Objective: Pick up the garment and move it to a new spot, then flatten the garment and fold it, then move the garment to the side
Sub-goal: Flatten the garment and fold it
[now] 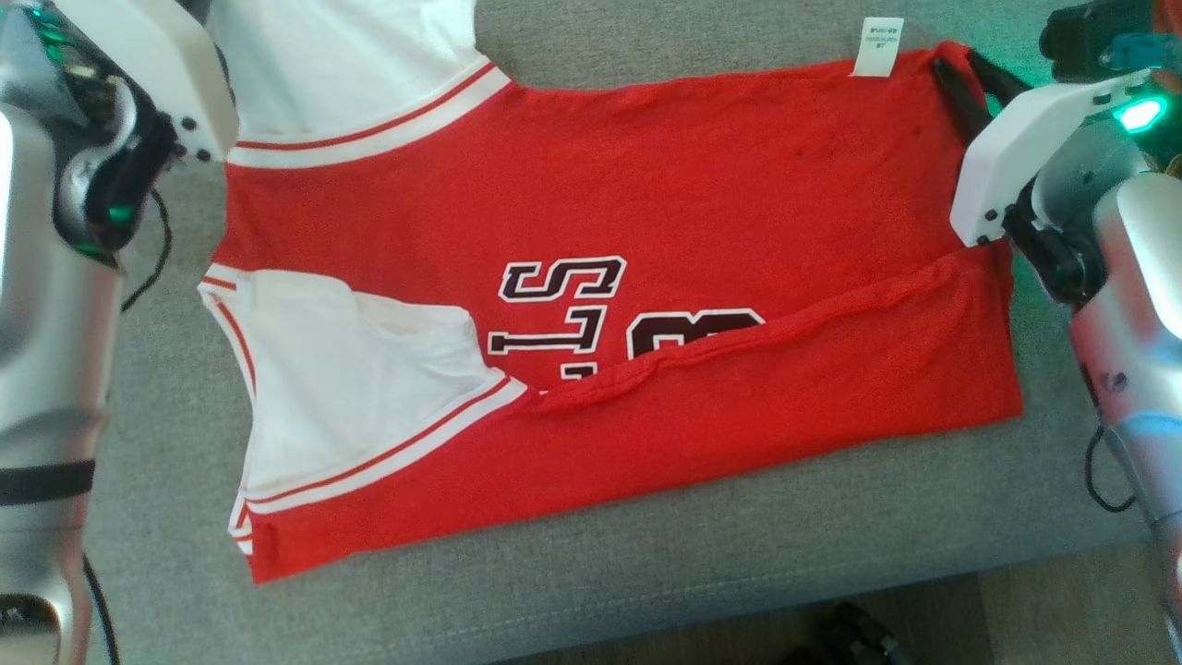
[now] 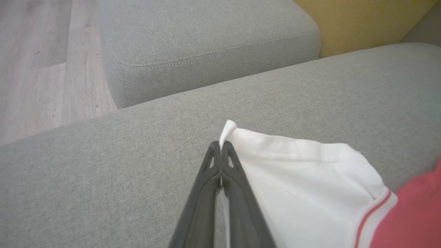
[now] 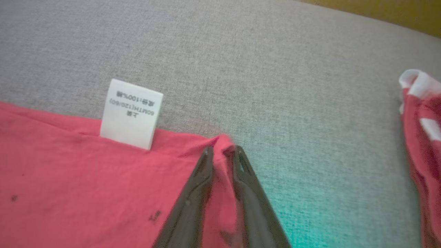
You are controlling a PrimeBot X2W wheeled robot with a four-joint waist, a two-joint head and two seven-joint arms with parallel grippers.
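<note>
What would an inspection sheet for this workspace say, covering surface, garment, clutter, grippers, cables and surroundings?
Surface: grey sofa cushion, flat fabric.
Job's things: red jersey spread out, near edge folded over the lettering; care label sticking out at the far edge.
Clutter: red and white cloth lying apart from the jersey; cannot tell what it is.
Grippers: left gripper shut on the white sleeve tip; right gripper pinching the jersey's red corner.
Cables: left arm cable and right arm cable, both black loops hanging loose.
Surroundings: wood floor, second grey cushion, yellow cushion.
</note>
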